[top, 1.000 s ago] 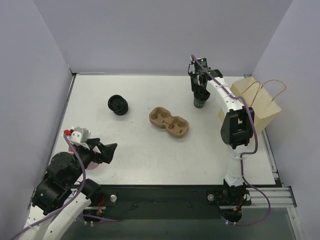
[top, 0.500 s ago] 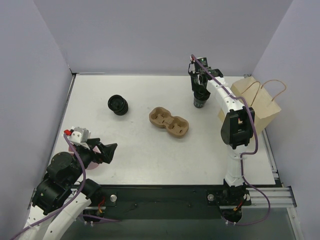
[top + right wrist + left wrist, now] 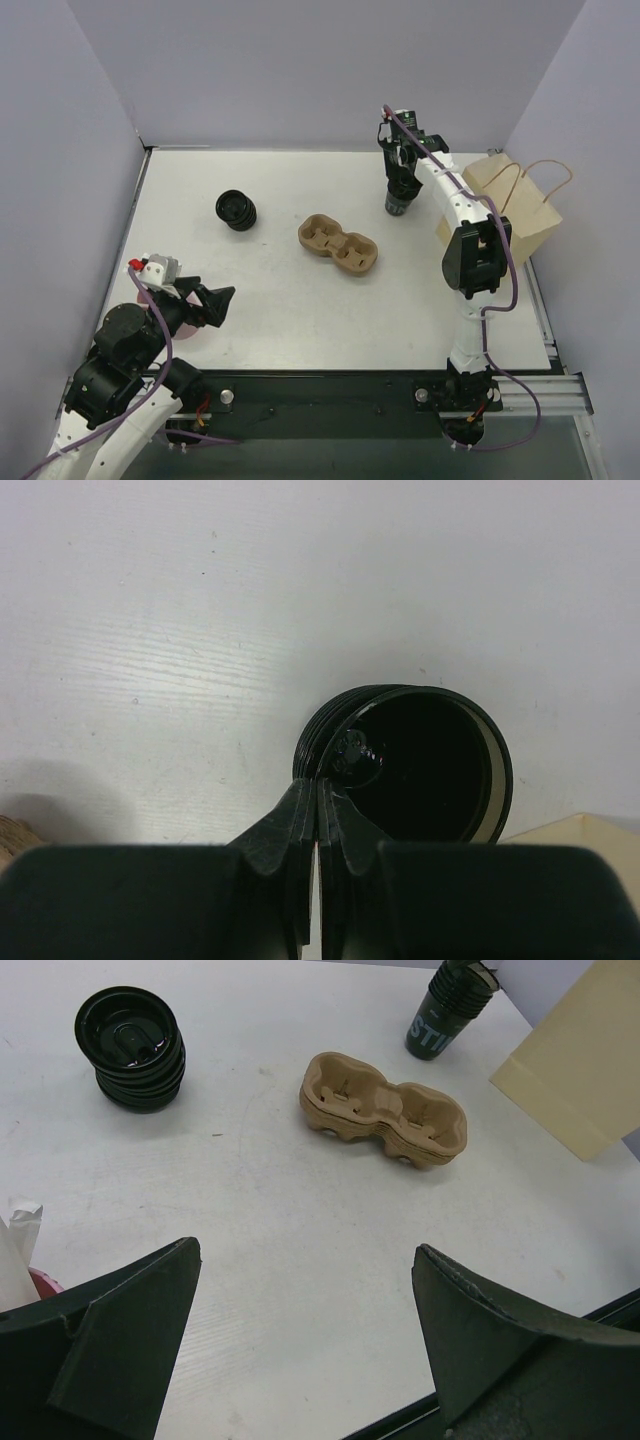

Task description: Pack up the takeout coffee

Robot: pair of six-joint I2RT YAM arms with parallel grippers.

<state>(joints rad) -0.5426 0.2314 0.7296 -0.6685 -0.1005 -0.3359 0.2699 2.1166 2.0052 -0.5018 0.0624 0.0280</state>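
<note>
Top camera looks down from high, left wrist low and forward, right wrist straight down, close. First two share the brown pulp cup carrier (image 3: pixel 339 245).

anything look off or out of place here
Nothing spilled or damaged. The paper bag sits at the right edge of the table, apparently overhanging it. On the cup stack, rims look fanned to one side where the shut right hand meets them.
</note>
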